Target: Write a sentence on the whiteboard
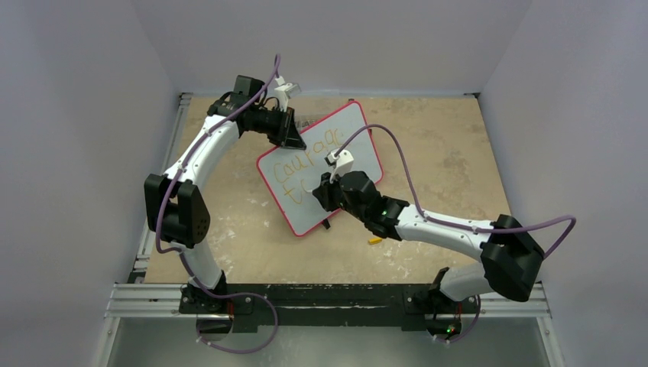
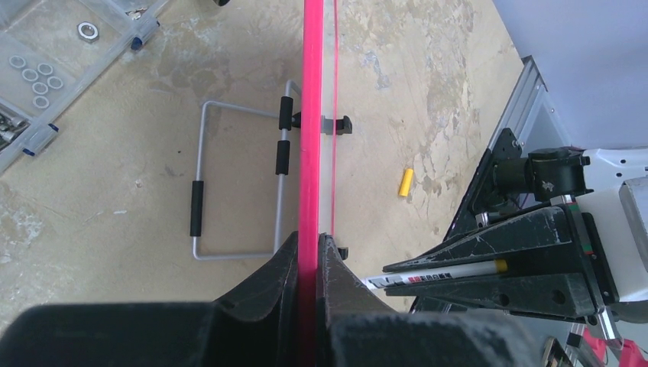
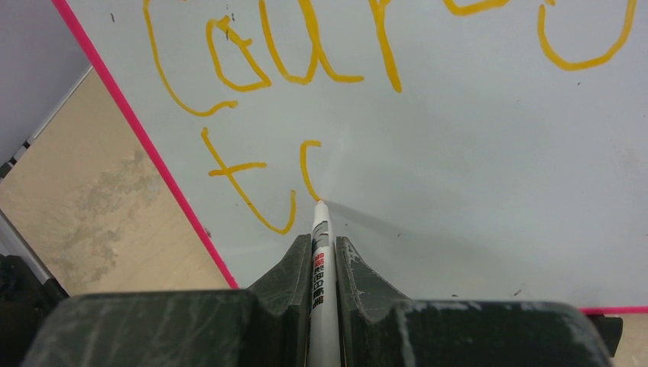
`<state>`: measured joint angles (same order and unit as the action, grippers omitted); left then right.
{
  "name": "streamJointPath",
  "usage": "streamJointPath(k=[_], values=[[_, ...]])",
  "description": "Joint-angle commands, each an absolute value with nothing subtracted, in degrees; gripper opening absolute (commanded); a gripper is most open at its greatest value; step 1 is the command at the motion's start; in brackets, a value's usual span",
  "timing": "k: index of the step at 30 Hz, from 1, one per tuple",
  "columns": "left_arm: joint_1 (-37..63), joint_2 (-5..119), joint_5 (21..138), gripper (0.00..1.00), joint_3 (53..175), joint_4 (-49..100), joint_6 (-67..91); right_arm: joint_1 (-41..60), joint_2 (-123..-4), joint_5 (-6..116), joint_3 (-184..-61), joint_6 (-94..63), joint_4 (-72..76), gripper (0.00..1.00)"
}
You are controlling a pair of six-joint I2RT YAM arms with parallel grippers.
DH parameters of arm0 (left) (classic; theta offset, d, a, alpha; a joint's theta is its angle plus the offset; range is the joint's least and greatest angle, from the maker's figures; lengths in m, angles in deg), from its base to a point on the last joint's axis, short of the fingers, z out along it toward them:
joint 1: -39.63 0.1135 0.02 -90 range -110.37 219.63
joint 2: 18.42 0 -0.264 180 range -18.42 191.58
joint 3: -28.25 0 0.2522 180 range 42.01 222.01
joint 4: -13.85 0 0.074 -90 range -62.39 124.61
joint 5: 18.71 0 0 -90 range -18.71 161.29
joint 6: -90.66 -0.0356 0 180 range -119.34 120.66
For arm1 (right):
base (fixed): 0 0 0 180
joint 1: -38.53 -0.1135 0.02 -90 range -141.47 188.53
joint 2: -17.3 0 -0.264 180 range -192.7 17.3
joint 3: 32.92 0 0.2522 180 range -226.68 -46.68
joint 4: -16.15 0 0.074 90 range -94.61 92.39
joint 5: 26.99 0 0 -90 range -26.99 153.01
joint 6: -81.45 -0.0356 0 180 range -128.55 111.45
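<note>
**Fig.** Glossy pale whiteboard, red-pink rim, stands tilted on beige tabletop, centre toward far edge. Left fingers pinch its rim; right fingers clamp white marker, tip on open curve in orange-yellow sentence. Close your curve slowly, light pressure, board held rigid.

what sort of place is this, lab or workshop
Most likely a robotics lab cell: left arm and right arm bolted to an aluminium rail, a scuffed table boxed in by plain walls, a clear tray of washers.
</note>
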<state>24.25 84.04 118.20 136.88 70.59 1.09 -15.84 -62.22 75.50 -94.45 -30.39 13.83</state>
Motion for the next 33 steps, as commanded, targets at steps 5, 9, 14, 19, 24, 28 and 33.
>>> streamJointPath(k=[5,9,14,19,24,28,33], values=[[23.59,83.58,115.60,0.00,136.05,73.40,-0.24,-15.70,-61.15,80.53,-96.03,-29.21,11.49,0.00],[23.48,83.54,115.56,0.00,135.87,73.39,-0.29,-15.46,-62.16,82.71,-99.03,-27.87,10.42,0.00],[23.29,83.46,115.53,0.00,135.87,73.46,-0.35,-15.18,-63.67,82.84,-102.05,-26.54,10.12,0.00],[23.28,83.45,115.54,0.00,135.84,73.40,-0.30,-15.18,-65.30,81.38,-103.88,-26.69,10.54,0.00],[23.24,83.55,115.58,0.00,135.79,73.47,-0.22,-15.24,-66.09,78.49,-104.08,-27.50,12.17,0.00],[23.19,83.44,115.57,0.00,135.71,73.40,-0.23,-15.18,-66.13,77.53,-103.62,-28.28,13.63,0.00],[23.20,82.96,114.81,0.00,135.40,73.13,-0.24,-15.18,-65.93,76.89,-103.29,-28.58,14.45,0.00]])
